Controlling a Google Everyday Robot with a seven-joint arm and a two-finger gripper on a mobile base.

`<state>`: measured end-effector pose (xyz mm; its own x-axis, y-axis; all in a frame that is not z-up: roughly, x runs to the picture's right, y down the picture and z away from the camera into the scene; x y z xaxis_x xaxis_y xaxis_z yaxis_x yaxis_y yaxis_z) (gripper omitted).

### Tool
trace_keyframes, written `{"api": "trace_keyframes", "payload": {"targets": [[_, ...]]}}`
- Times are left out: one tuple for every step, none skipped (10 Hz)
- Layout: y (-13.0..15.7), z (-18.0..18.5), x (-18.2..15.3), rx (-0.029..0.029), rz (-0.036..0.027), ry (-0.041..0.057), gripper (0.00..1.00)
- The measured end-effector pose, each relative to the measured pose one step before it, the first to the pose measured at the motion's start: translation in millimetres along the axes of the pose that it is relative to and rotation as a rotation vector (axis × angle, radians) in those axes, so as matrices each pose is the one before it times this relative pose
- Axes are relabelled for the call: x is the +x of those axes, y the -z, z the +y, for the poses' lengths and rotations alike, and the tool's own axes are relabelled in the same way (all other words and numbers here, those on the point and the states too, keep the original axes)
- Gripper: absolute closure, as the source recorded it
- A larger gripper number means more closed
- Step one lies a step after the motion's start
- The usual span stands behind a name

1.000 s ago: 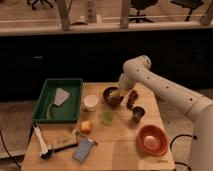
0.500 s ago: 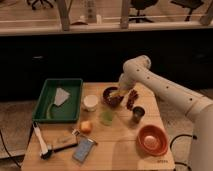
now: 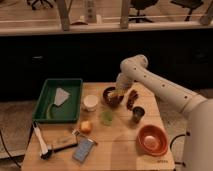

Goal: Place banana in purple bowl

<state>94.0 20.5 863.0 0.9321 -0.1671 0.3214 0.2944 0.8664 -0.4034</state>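
Gripper (image 3: pixel 118 92) low over the purple bowl (image 3: pixel 110 98), with the banana (image 3: pixel 117 94) right at its tip.

I cannot tell whether the gripper is clamping the banana or has released it; the yellow piece is seen at the bowl's right rim, just under the gripper, and it is unclear if it already rests inside. The purple bowl stands near the far edge of the table (image 3: pixel 120 150), about the middle. A reddish-brown item (image 3: pixel 132 98) lies just right of it and a white cup (image 3: pixel 90 102) just left. A green cup (image 3: pixel 106 117) and a dark cup (image 3: pixel 137 114) stand nearer the centre, and an orange fruit (image 3: pixel 86 126) is beside the green cup. The green tray (image 3: pixel 50 114) fills the far left corner. The orange bowl (image 3: pixel 152 140) sits by the near right corner.
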Motion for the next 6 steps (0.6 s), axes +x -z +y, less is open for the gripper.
{"api": "trace_keyframes", "payload": {"targets": [[-2.48,-2.60,-2.51,-0.00598,-0.00388,0.00842,1.00],[-2.26,-2.07,-2.06,-0.00594,-0.00354,0.00678,1.00],[-2.39,-1.15,-0.86,-0.00739,-0.00318,0.00570,1.00],[-3.51,-1.26,0.04,-0.01119,-0.00484,0.00668,1.00],[-1.43,-1.00,-0.28,-0.00420,-0.00194,0.00331,1.00],[-2.03,-0.91,-0.92,-0.00699,-0.00214,0.00536,1.00]]}}
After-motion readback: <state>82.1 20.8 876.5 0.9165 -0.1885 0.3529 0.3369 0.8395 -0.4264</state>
